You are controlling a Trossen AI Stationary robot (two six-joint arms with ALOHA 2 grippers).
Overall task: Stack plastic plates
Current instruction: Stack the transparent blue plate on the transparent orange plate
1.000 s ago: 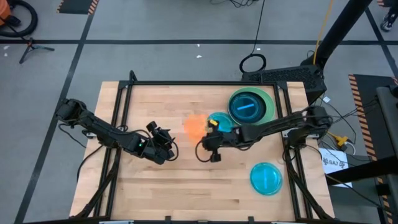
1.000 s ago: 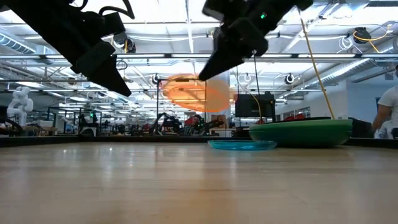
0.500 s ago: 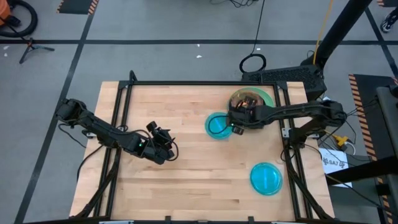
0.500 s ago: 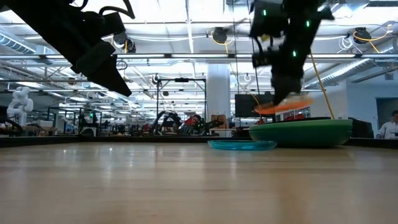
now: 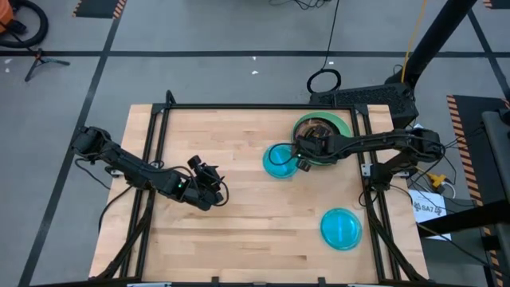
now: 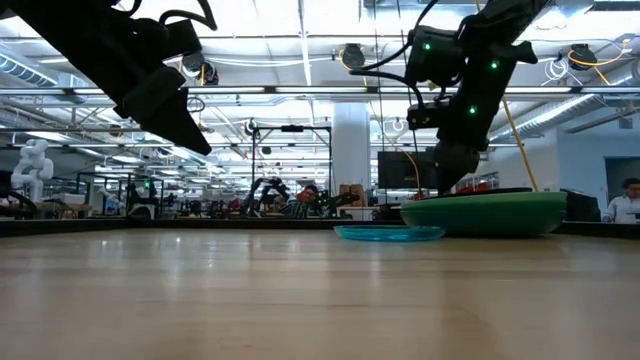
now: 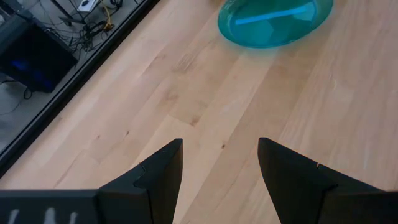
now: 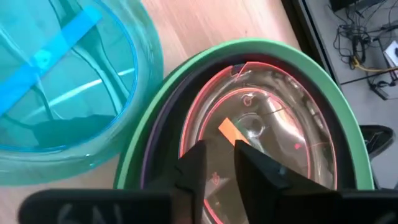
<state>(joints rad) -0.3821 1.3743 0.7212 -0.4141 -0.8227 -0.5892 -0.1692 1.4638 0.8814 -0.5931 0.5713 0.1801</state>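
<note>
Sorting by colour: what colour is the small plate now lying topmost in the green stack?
Translucent orange plate, clearest in the right wrist view.

Two dark jointed arms, black cables along them, green indicator lights, wedge-shaped black claw fingers (image 7: 155, 180)

No legible text on the table or plates. A white paper (image 5: 431, 208) on the floor right of the table carries dark print, only partly legible.
</note>
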